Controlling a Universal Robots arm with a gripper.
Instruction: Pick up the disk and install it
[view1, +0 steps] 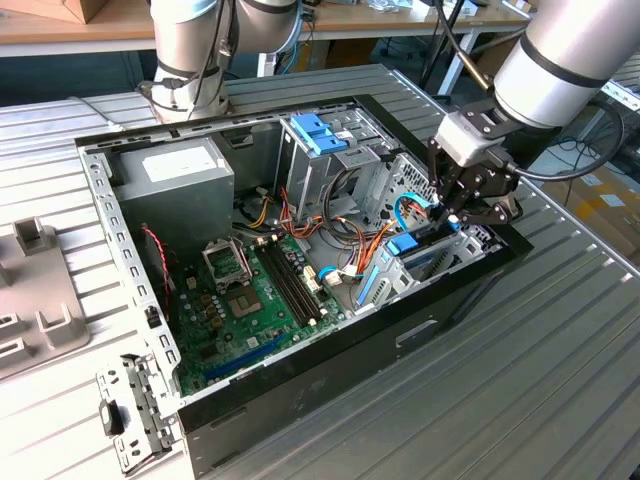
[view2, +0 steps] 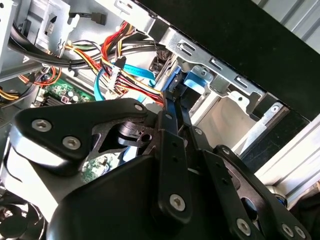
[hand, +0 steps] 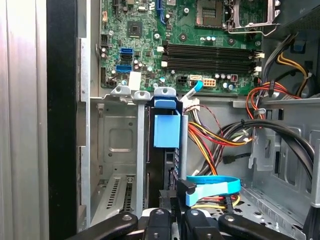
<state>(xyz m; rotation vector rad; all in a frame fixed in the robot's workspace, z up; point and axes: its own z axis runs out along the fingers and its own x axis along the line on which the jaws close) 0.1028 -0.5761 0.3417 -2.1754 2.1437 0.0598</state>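
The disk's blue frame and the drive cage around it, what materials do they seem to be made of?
The disk has a frame that looks like matte moulded plastic, judging by its uniform bright blue colour. The drive cage appears to be bare sheet metal: dull grey, with stamped slots and folded edges.

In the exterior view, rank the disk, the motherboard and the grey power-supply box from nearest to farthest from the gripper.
1. The disk, in the drive bay right below the gripper.
2. The motherboard, mid-case.
3. The power-supply box, in the far corner toward the view's left.
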